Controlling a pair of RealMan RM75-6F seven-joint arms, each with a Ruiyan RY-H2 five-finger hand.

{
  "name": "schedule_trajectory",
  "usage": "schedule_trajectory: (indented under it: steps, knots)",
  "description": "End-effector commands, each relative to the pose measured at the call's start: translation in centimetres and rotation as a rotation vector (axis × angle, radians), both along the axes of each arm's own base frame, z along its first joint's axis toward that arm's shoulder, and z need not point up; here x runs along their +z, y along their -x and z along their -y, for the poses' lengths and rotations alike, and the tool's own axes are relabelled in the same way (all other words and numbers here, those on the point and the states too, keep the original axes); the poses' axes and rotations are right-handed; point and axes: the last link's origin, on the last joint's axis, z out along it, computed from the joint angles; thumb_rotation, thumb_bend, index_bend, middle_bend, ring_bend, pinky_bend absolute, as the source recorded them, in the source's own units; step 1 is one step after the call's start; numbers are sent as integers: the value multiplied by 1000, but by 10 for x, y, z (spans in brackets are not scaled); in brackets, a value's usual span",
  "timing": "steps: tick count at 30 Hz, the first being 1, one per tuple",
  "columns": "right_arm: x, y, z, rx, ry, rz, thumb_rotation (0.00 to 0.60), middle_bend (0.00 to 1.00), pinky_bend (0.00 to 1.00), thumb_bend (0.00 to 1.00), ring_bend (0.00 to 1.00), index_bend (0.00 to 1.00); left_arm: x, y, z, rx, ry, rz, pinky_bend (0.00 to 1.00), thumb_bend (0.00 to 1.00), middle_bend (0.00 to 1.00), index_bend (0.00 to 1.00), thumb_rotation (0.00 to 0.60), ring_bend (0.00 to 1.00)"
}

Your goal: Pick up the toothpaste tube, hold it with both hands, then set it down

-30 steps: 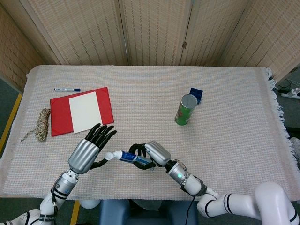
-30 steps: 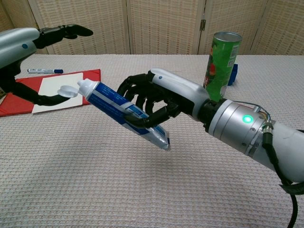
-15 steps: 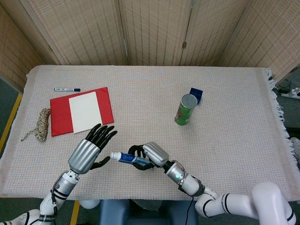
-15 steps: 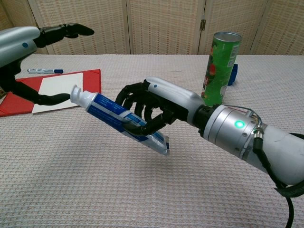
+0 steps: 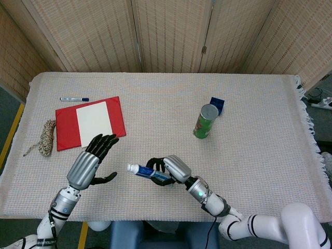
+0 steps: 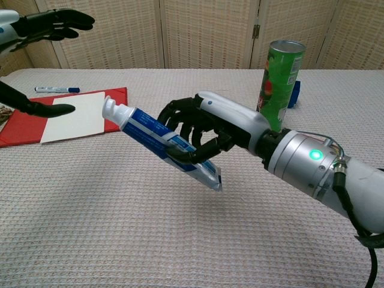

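The blue and white toothpaste tube (image 5: 147, 171) (image 6: 157, 137) is held above the cloth, cap pointing toward my left side. My right hand (image 5: 171, 169) (image 6: 207, 126) grips it around the lower half, fingers wrapped over the tube. My left hand (image 5: 92, 161) (image 6: 42, 27) is spread with nothing in it, a short gap left of the cap. In the chest view only its fingers and thumb show at the top left corner.
A green can (image 5: 205, 121) (image 6: 278, 82) stands at centre right with a small blue box (image 5: 218, 105) behind it. A red folder with a white sheet (image 5: 91, 123) (image 6: 72, 110), a blue pen (image 5: 74, 99) and a rope coil (image 5: 45, 137) lie at the left.
My left hand has pulled away to the left, off the tube's cap. My right hand still holds the tube and has shifted slightly right.
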Motion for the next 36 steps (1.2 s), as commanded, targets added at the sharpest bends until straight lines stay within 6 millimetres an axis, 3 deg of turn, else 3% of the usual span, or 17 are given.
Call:
schedule_trajectory:
  steps: [1, 3, 5, 7, 10, 23, 36]
  knots:
    - [-1, -3, -1, 8, 0, 13, 600, 590, 591, 885, 662, 650, 6, -3, 3, 48, 108, 106, 0, 208, 82, 12, 590, 61]
    - [-4, -7, -4, 24, 4, 18, 600, 590, 591, 885, 662, 650, 6, -5, 3, 48, 151, 134, 0, 182, 82, 13, 506, 50]
    - [-6, -12, -7, 43, 8, 21, 600, 590, 591, 885, 663, 651, 6, -7, 3, 40, 175, 146, 0, 154, 78, 15, 318, 44]
    - [-8, -16, -9, 54, 7, 26, 600, 590, 591, 885, 663, 651, 5, -10, 2, 27, 179, 155, 0, 134, 76, 16, 201, 43]
    - [-11, -22, -12, 59, 7, 40, 600, 590, 591, 885, 663, 652, 2, -14, 1, 22, 178, 178, 0, 120, 76, 19, 104, 43]
    - [-19, -47, -19, 73, 5, 75, 600, 593, 591, 884, 676, 658, -17, -23, -1, 11, 180, 142, 0, 108, 76, 23, 30, 43]
    - [-23, -58, -22, 58, 36, 98, 600, 604, 596, 885, 701, 673, -28, -25, 1, -4, 171, 75, 0, 108, 76, 18, 14, 43]
